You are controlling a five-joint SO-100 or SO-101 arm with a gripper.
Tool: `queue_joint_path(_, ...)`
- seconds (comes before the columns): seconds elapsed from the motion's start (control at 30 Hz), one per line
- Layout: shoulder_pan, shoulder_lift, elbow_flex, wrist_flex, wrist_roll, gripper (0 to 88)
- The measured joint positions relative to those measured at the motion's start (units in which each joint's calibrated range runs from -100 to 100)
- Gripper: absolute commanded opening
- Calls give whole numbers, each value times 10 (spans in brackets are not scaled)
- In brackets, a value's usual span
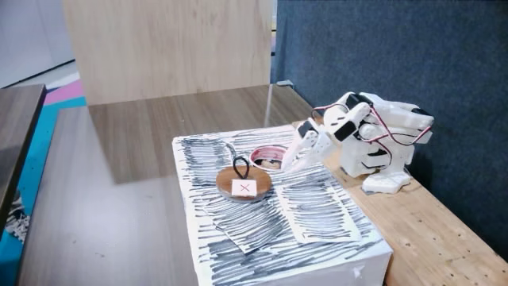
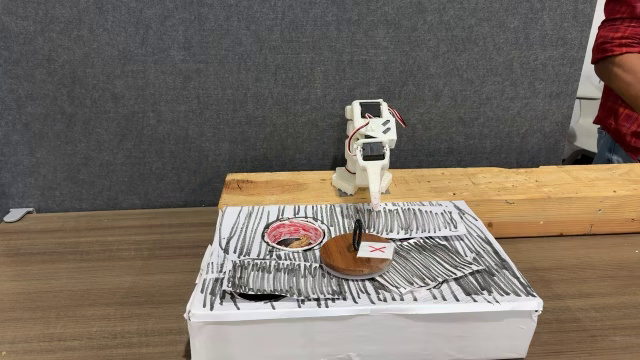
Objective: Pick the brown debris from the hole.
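My white two-finger pincer hangs beside the round, pink-rimmed dark hole; it is shut. I should descend straight and avoid the round wooden disc.

The hole lies open from above, with the wooden disc seemingly just beside its rim.

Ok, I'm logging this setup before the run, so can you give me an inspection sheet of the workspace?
Surface: white box top with black scribbled stripes, standing on a brown table.
Job's things: round hole with pinkish-red rim is open; brown debris can be seen inside.
Clutter: round wooden disc with red-X label and black loop lies beside the hole.
Hand: white hand reaches down near the hole; shut.
Cables: red wires on the white arm.
Surroundings: wooden plank, grey wall, person in red at the edge.
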Motion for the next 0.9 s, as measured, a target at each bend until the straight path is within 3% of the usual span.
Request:
queue_joint_path(0.13, 0, 0, 0, 0, 1, 99)
queue_joint_path(0.37, 3, 0, 0, 0, 1, 306)
queue_joint_path(0.47, 4, 0, 0, 0, 0, 354)
queue_joint_path(0.63, 4, 0, 0, 0, 0, 304)
queue_joint_path(0.9, 4, 0, 0, 0, 0, 13)
